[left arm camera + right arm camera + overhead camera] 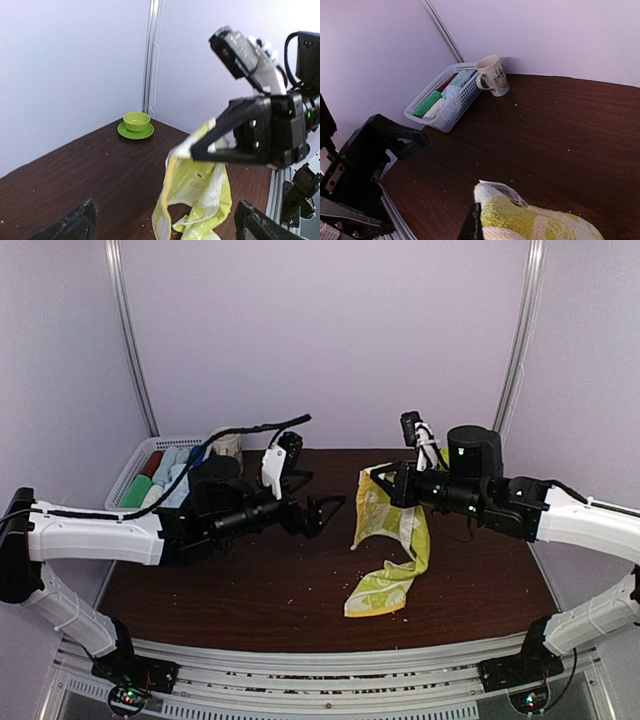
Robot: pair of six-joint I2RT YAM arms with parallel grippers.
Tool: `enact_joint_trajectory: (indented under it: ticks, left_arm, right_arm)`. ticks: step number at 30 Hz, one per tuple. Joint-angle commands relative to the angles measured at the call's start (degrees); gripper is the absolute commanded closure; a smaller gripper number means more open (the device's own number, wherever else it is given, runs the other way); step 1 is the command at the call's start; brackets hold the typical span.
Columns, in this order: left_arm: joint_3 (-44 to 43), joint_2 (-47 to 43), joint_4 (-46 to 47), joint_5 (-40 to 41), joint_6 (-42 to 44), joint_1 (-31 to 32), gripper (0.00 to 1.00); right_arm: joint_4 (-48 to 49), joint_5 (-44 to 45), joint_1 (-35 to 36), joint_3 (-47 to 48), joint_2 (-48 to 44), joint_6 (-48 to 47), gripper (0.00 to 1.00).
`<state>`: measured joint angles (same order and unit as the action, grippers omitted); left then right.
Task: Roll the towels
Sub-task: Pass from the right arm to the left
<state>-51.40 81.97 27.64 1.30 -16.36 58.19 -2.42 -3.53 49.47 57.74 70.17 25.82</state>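
Dark brown wooden table [250, 580] fills the middle of the overhead view. Pale lilac walls [330, 330] on three sides, with a metal post [135, 340] upper left and another [520, 330] upper right. A slotted metal rail [320, 660] runs along the bottom edge where the arm bases sit.

Left arm [100, 535] reaches in from the left, right arm [560, 515] from the right, and both are raised above the surface.

The yellow-green towel [385, 550] is right of centre and unrolled. One top corner is lifted off the table and the rest hangs down. Its lower end lies crumpled on the wood toward the bottom centre. The barcode tag shows at the held corner in the right wrist view.

Right gripper [378, 480] is clenched on that top corner. Left gripper [328, 515] has its fingers spread wide, grasps nothing, and points at the towel with a clear gap between.

White slatted basket [130, 475] sits at the upper-left table corner against the wall, holding rolled cloths [440, 100] in green, white and blue. Mug [492, 75] stands just beside the basket's far end. Green cup on saucer [136, 124] sits in the far corner by a post in the left wrist view.

Pale crumbs [300, 585] are scattered over the wood. Bare wood spans the centre, lower left and lower right.
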Motion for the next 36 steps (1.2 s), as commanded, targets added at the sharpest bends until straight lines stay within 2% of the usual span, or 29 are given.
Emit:
enact_joint_trajectory:
  ticks: [1,11,16,20,26,29,33,36]
  left_arm:
    - [-5.4,1.5,-4.3,-0.3,10.3,0.5,0.02]
    - [-10.7,5.1,-16.1,-2.5,23.7,1.4,0.03]
    - [-11.1,4.8,-17.6,-3.9,25.8,1.5,0.06]
    - [-12.5,5.7,-17.8,-3.6,26.1,1.5,0.13]
    - [-14.5,7.3,-18.8,-3.2,27.3,1.5,0.41]
    - [-15.4,8.0,-19.7,-4.6,28.1,1.6,0.64]
    - [-15.7,8.5,-20.7,-4.9,29.0,1.7,1.0]
    - [-15.6,8.2,-21.1,-3.7,29.0,1.9,1.0]
  right_arm:
    - [3.4,-6.7,1.8,-0.9,1.9,2.9,1.0]
    - [6.0,-12.6,2.7,-1.1,2.8,5.4,1.0]
    - [6.3,-15.5,2.7,-0.9,3.4,6.0,1.0]
    - [6.4,-17.4,2.8,-0.8,4.2,6.3,1.0]
    - [6.0,-18.5,3.4,-0.4,5.0,6.4,1.0]
    - [6.1,-19.7,3.5,0.0,5.6,6.5,1.0]
    - [6.4,-21.0,3.6,0.4,5.9,6.7,1.0]
    - [5.6,-21.2,3.6,0.8,5.7,6.3,0.98]
